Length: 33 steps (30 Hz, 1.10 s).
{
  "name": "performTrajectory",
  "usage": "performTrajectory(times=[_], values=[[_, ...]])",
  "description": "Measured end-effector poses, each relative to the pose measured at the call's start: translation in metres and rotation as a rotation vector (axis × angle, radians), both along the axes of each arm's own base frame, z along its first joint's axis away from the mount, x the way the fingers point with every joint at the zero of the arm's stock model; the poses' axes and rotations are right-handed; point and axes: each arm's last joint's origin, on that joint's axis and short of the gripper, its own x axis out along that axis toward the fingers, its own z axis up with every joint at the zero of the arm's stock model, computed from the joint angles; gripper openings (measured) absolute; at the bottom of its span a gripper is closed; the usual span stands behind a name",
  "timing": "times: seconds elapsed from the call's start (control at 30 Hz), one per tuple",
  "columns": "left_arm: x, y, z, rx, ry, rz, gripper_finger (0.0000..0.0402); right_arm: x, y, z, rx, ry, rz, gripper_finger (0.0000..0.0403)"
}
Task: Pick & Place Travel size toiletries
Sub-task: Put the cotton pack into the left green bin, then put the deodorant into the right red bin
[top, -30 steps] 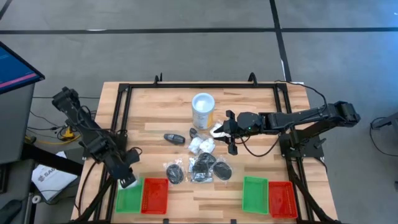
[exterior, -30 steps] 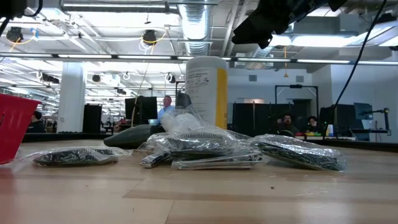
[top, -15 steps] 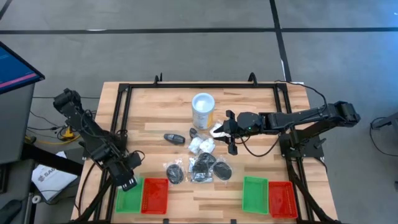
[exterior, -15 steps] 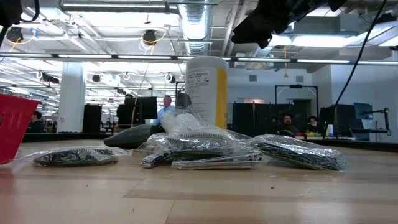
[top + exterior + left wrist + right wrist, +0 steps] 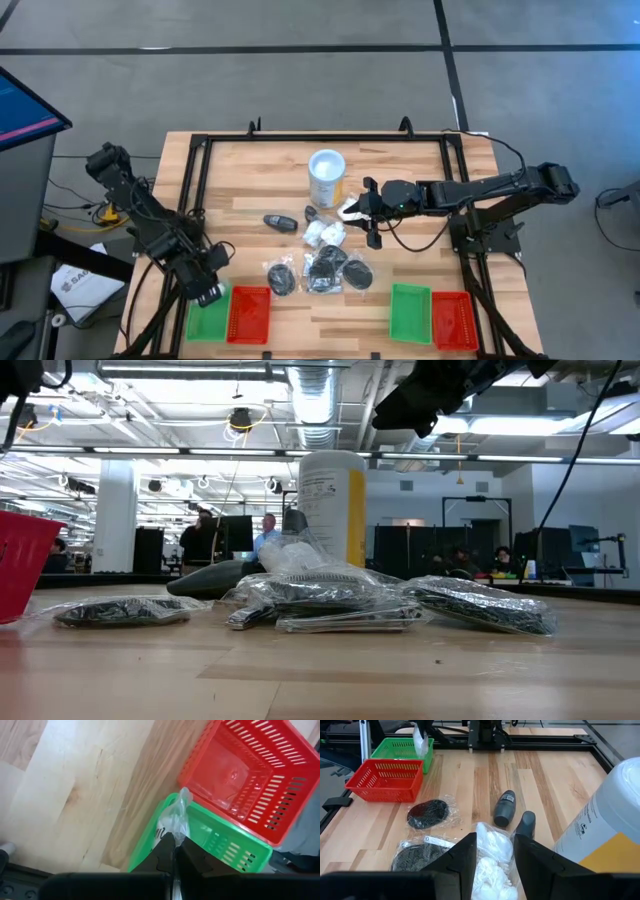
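On the left, our left claw (image 5: 207, 288) pinches a clear packet (image 5: 176, 817) over the green tray (image 5: 207, 318), beside the red tray (image 5: 249, 314). In the middle of the table (image 5: 420, 268), the other packets (image 5: 325, 268) lie in a pile. Right of them, our right claw (image 5: 368, 213) is spread over a white packet (image 5: 492, 851), near the white tub (image 5: 326, 177).

Print shows on the white tub's (image 5: 333, 508) yellow-and-white label, several lines of it, too small to read. More small print on the tub's side in the right wrist view, also unreadable. The paper (image 5: 75, 283) on the floor carries dark letters, cut off.
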Motion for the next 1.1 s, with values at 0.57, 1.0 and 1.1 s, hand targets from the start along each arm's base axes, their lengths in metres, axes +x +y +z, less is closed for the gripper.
performTrajectory(times=[0.57, 1.0, 1.1], values=[[0.003, -0.005, -0.011, 0.003, 0.069, -0.012, 0.0068, 0.0, 0.0, 0.0, 0.001, 0.0, 0.0, 0.0123], [0.001, 0.007, 0.005, -0.072, 0.002, 0.024, 0.0101, 0.0, 0.0, 0.0, 0.003, 0.0, -0.001, 0.0123], [0.001, 0.016, 0.012, -0.031, -0.113, 0.051, 0.01, 0.0, 0.0, 0.0, 0.003, 0.0, 0.0, 0.0123]])
